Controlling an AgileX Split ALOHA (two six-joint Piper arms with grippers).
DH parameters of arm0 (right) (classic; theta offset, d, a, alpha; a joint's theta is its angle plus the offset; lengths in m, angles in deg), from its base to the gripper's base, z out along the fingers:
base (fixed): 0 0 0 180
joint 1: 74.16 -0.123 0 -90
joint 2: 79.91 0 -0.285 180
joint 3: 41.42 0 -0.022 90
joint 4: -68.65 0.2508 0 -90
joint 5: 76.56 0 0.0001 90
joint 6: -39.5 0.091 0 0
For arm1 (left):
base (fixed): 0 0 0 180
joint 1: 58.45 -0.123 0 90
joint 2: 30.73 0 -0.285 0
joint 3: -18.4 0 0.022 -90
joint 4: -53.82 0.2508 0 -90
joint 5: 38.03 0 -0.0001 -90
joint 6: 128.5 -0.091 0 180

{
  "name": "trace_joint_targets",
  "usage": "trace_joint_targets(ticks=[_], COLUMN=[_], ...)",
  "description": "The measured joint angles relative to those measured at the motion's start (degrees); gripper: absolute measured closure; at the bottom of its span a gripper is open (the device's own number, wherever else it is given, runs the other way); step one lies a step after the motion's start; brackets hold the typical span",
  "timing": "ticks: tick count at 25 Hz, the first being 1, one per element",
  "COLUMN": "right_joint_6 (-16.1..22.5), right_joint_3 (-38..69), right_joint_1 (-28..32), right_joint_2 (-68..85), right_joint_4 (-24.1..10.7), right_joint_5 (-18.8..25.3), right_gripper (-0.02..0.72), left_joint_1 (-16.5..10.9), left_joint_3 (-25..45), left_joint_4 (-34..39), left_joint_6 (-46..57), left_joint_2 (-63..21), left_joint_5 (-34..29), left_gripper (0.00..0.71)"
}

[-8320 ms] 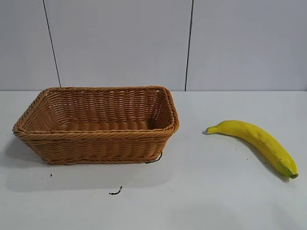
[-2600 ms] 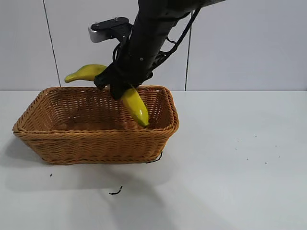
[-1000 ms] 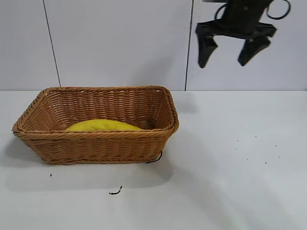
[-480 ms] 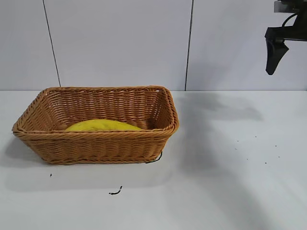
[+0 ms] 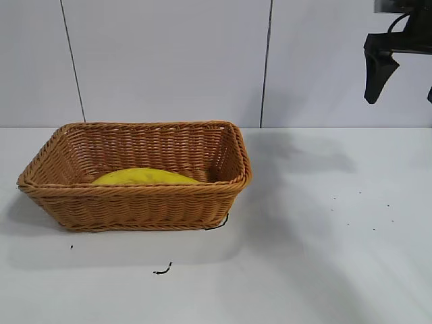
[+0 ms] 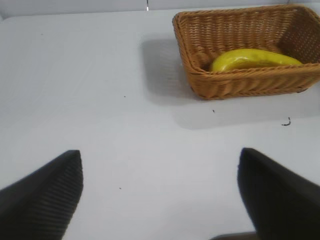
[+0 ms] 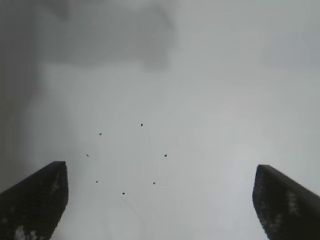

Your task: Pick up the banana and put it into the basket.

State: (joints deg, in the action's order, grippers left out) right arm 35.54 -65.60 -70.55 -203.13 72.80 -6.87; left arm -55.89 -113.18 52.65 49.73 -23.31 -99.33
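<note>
The yellow banana point(image 5: 145, 177) lies flat inside the light-brown wicker basket point(image 5: 135, 209) at the table's left. Only its upper side shows above the front rim. My right gripper point(image 5: 401, 101) hangs open and empty high at the far right, well away from the basket and partly cut off by the picture's edge. In the right wrist view the open gripper point(image 7: 160, 165) shows only bare table. My left gripper point(image 6: 160, 152) is open and empty, parked low over the table. Its view shows the basket point(image 6: 250, 87) farther off with the banana point(image 6: 250, 58) in it.
A small black scrap point(image 5: 162, 271) lies on the white table in front of the basket. A few dark specks point(image 5: 359, 209) dot the table at the right. A white panelled wall stands behind.
The right gripper, open and empty, has shifted only slightly at the far right. The banana lies still in the basket.
</note>
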Motion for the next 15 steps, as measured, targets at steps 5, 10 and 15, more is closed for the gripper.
trace_joint_targets(ticks=[5,10,15], right_joint_6=[0.6,0.6,0.7], right_joint_3=[12.5,29.8,45.1], right_joint_1=[0.0,0.0,0.0], right_joint_2=[9.1,24.1,42.8], right_joint_4=[0.1,0.2,0.3], right_joint_5=[0.0,0.0,0.1], right_gripper=[0.014,0.014,0.014], left_joint_1=[0.0,0.0,0.0], left_joint_3=[0.0,0.0,0.0], left_joint_4=[0.0,0.0,0.0], left_joint_6=[0.0,0.0,0.0], left_joint_2=[0.0,0.0,0.0], left_joint_5=[0.0,0.0,0.0], left_gripper=[0.075,0.075,0.075])
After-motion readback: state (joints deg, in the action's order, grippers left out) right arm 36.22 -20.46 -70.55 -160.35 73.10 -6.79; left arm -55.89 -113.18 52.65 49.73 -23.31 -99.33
